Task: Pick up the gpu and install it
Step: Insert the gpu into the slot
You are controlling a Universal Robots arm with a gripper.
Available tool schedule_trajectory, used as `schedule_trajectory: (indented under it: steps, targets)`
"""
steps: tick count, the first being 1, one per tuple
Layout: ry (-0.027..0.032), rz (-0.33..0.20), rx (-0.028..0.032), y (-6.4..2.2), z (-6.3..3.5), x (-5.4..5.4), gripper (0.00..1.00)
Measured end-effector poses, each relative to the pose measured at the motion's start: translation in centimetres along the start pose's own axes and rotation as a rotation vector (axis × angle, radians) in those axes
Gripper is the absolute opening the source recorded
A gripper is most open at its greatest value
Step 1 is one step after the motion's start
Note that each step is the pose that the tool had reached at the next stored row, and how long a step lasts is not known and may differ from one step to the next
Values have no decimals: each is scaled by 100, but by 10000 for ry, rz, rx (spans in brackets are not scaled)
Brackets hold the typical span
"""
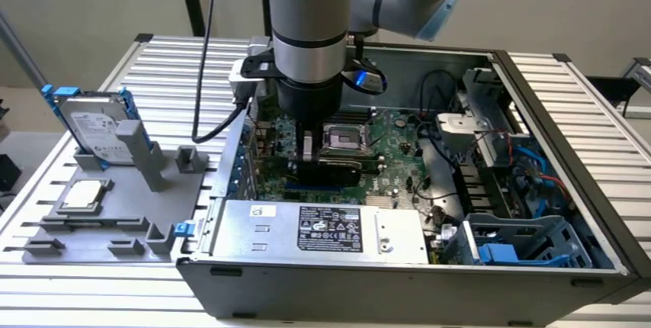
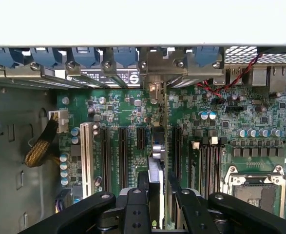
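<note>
Inside case (image 1: 569, 114), gripper (image 2: 155, 195) clamping gpu (image 2: 156, 146) among slots (image 2: 114, 156).

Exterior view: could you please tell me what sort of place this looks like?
Probably a robot PC-assembly test bench: an open computer case lies on a slatted aluminium table, beside a grey parts fixture holding a hard drive.

exterior view: high and set back, looking down into the open computer case (image 1: 569, 99), arm included | wrist view: close above the motherboard (image 2: 206, 126), facing down past the gripper (image 2: 157, 195) | shared: motherboard with CPU socket (image 1: 344, 139) beside the gripper
</note>
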State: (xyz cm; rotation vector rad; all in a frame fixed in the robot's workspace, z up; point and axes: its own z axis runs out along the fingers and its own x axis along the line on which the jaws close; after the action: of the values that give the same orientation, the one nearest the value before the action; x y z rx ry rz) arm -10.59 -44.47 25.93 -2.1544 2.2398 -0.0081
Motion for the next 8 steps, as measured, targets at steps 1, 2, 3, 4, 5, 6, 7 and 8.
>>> schedule_trajectory:
  steps: [1,2,3,4,5,6,7,8]
  targets:
    - [1,18,0,0,1,0,26]
    - [1,40,-1,0,2,0,26]
    - [2,64,-1,0,3,1,26]
    - [2,90,-3,0,4,1,26]
    - [2,117,-9,0,4,1,26]
    - [3,141,-17,0,4,1,26]
    - [3,158,-21,0,4,1,26]
    - [4,163,-23,0,4,1,26]
